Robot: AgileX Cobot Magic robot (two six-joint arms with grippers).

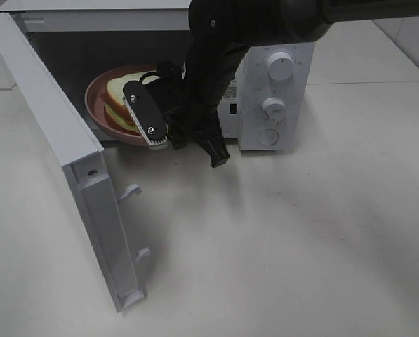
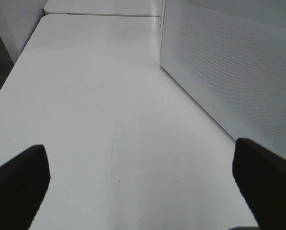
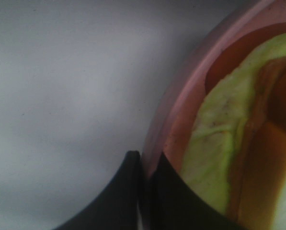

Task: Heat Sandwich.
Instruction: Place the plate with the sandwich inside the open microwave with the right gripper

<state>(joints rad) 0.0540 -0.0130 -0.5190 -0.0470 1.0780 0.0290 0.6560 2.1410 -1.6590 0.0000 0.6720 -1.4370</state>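
The right gripper [image 3: 144,165] is pinching the rim of the pink plate [image 3: 181,96], with its jaws nearly together on it. The sandwich [image 1: 118,98] is lying on that plate inside the open microwave [image 1: 279,91], just beyond the fingertips. The left gripper [image 2: 143,187] is hanging spread wide over the table [image 2: 109,120].

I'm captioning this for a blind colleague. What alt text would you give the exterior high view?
The robot's black right hand reaches into an open white microwave, pinching the rim of a pink plate that carries a sandwich. The door hangs open on the left, two dials sit on the front panel, and everything stands on a white table.
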